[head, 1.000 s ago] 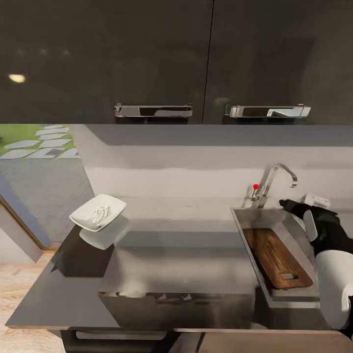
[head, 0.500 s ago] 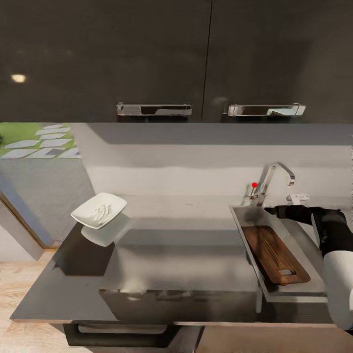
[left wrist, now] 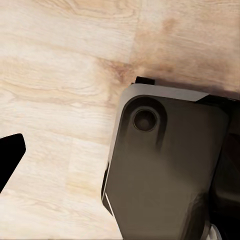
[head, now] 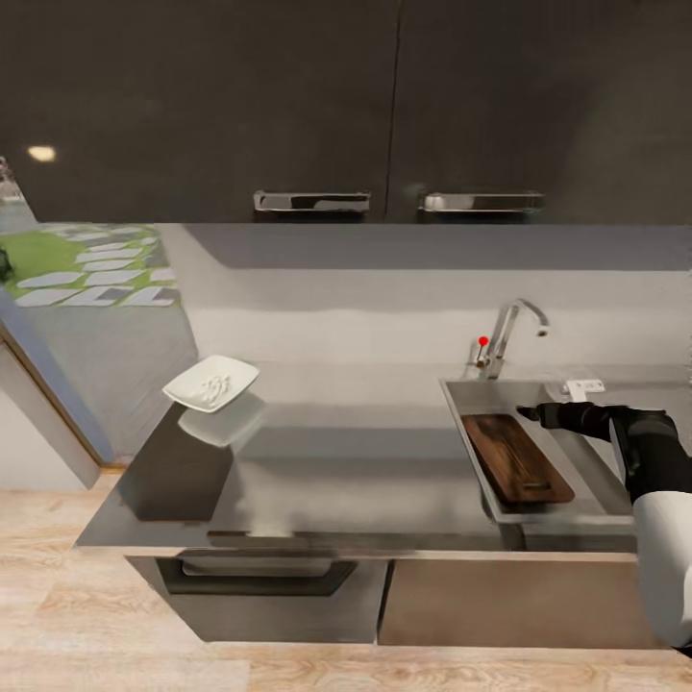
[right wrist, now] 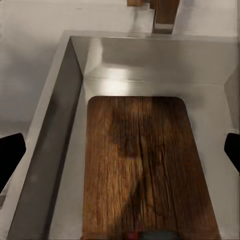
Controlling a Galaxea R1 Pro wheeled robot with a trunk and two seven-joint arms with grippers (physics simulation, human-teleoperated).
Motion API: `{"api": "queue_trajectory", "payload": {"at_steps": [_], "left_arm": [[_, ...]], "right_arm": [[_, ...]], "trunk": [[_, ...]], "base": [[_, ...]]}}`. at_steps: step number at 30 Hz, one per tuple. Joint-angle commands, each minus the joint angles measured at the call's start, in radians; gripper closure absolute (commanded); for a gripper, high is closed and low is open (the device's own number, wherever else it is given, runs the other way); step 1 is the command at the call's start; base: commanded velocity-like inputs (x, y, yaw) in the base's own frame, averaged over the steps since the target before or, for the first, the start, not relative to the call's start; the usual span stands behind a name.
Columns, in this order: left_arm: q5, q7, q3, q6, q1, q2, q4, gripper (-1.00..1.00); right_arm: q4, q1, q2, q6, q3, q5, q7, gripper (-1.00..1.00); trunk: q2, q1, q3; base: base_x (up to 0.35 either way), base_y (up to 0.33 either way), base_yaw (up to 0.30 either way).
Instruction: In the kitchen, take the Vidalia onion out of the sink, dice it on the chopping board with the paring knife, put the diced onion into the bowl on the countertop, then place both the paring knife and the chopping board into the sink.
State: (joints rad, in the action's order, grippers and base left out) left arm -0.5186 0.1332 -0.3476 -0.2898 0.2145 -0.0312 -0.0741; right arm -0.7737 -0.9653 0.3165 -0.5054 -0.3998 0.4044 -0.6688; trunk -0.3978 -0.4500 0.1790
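Chopping board (head: 516, 459) flat in sink (head: 586, 459), at 3 o'clock on countertop (head: 365, 471). Right gripper (head: 534, 413) hangs over basin, fingers spread wide, holding nothing; fingertips (right wrist: 11, 154) flank board (right wrist: 145, 170). Bowl (head: 211, 383) at 9 o'clock, white dice inside. Left gripper's state: cannot tell; wood floor (left wrist: 60, 100) below it.

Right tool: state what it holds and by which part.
Nothing. The right tool is open over the sink; between its fingers lies the chopping board, ungripped.
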Motion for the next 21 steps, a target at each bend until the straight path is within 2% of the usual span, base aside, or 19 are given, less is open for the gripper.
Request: {"api": "queue_trajectory", "payload": {"at_steps": [1, 15, 21], "left_arm": [[-0.004, 0.001, -0.008, -0.005, 0.002, -0.001, -0.004, -1.0], [-0.004, 0.0, -0.008, -0.005, 0.002, -0.001, -0.004, -1.0], [-0.004, 0.0, -0.008, -0.005, 0.002, -0.001, -0.004, -1.0]], "right_arm": [[-0.001, -0.001, 0.0, -0.002, -0.004, 0.01, -0.009, -1.0], [-0.001, -0.001, -0.004, -0.002, -0.002, 0.009, -0.009, -1.0], [-0.001, -0.001, -0.005, -0.002, -0.001, 0.008, -0.009, -1.0]], "trunk": [[-0.002, 0.0, 0.002], [-0.002, 0.0, 0.002], [-0.002, 0.0, 0.002]], "base": [[-0.334, 0.0, 0.0], [-0.334, 0.001, 0.0], [-0.318, 0.099, 0.0]]}}
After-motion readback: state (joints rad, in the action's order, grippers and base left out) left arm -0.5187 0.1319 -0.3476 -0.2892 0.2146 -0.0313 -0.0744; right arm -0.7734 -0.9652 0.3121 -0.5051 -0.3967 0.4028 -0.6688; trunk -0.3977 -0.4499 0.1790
